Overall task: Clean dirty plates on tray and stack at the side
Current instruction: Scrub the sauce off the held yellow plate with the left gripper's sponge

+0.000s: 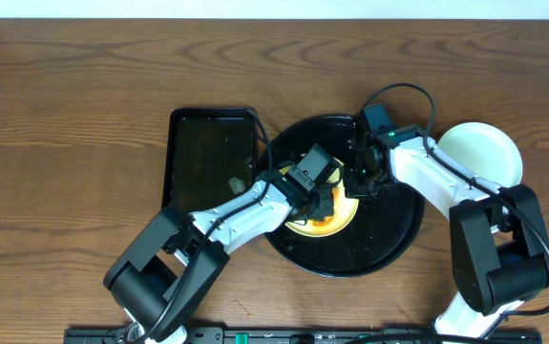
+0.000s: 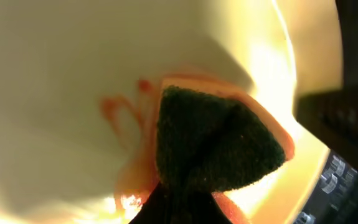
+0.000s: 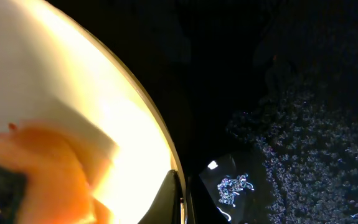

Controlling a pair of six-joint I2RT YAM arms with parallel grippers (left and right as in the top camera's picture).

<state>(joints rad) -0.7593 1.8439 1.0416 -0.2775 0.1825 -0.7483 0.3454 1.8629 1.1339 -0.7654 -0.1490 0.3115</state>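
Yellow plate (image 2: 54,74) mid-scrub: we should drag the sponge (image 2: 216,143), clamped in our left claw (image 1: 324,203), firmly through the sauce (image 2: 113,112) while our right claw (image 1: 360,182) pinches the rim steady.

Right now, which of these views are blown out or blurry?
Overhead: evenly lit and sharp. Left wrist: glare on the yellow plate near its right rim, sponge close and soft. Right wrist: plate overexposed, black tray nearly lost in darkness.

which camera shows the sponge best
Left wrist view: the sponge sits close up on the yellow plate. Overhead, the left gripper hides most of it; the right wrist shows only a blurred orange edge.
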